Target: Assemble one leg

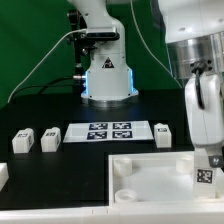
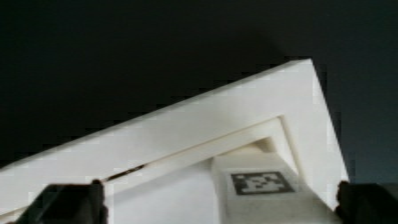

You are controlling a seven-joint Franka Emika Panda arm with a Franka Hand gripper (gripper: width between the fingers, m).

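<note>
In the wrist view the two dark fingertips [image 2: 68,200] stand wide apart, one on each side of a tagged white leg [image 2: 263,186], so the gripper [image 2: 214,205] looks spread around the block and not clenched on it, though the contact faces are cut off at the picture's edge and I cannot tell whether the pads touch it. The same leg [image 1: 204,176] shows in the exterior view just under the arm's big white wrist, standing at the near corner of the square panel [image 1: 150,172] on the exterior view's right, where a corner socket would be; whether it is seated in that socket or only resting above it is hidden by the gripper. The chief risk, as I judge it, is a crooked or shallow fit: if the leg is tilted, pressing or twisting could jam it or shove the panel across the black table [image 1: 60,105]. Pulling away carelessly could also drag the leg out or topple it. Further off, two spare legs [image 1: 49,140] stand in a row left of the marker board [image 1: 108,131], another [image 1: 163,135] sits to its right, all well apart from the work and unlikely to interfere.
</note>
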